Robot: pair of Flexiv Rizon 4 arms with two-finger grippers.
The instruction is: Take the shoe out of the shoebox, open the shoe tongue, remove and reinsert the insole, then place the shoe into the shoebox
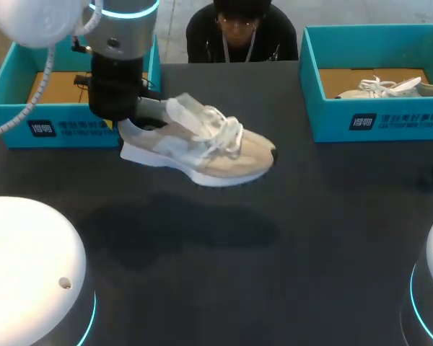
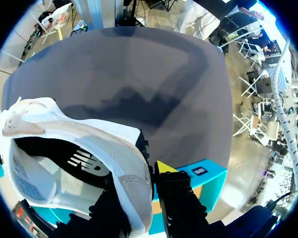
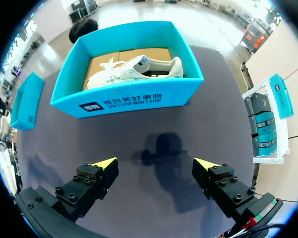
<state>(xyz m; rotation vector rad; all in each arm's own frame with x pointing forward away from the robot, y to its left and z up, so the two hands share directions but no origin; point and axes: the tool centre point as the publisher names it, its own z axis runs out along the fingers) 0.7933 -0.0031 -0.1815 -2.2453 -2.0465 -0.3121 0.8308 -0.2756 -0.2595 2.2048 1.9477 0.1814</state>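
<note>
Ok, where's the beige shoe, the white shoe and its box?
beige shoe (image 1: 251, 156), head view, its toe.
white shoe (image 3: 139, 68), right wrist view, its middle.
box (image 3: 124, 103), right wrist view, its front wall.

The dark table (image 1: 289, 245) carries a left shoebox (image 1: 65, 130) and a right shoebox (image 1: 390, 119).

The shoe (image 1: 202, 148), a beige and white sneaker with white laces, hangs clear of the dark surface (image 1: 310, 216), sole down, toe towards the right. The left pincer (image 2: 144, 191) clamps its heel wall. The tongue stands up, and a dark insole (image 2: 64, 158) with a white logo lies inside. Just behind the heel sits the left shoebox (image 1: 14, 108), teal, open, with a cardboard-coloured floor. The right shoebox (image 1: 375, 119), also teal and open, stands well apart and holds a second shoe (image 1: 382, 88), white, standing on its sole.
</note>
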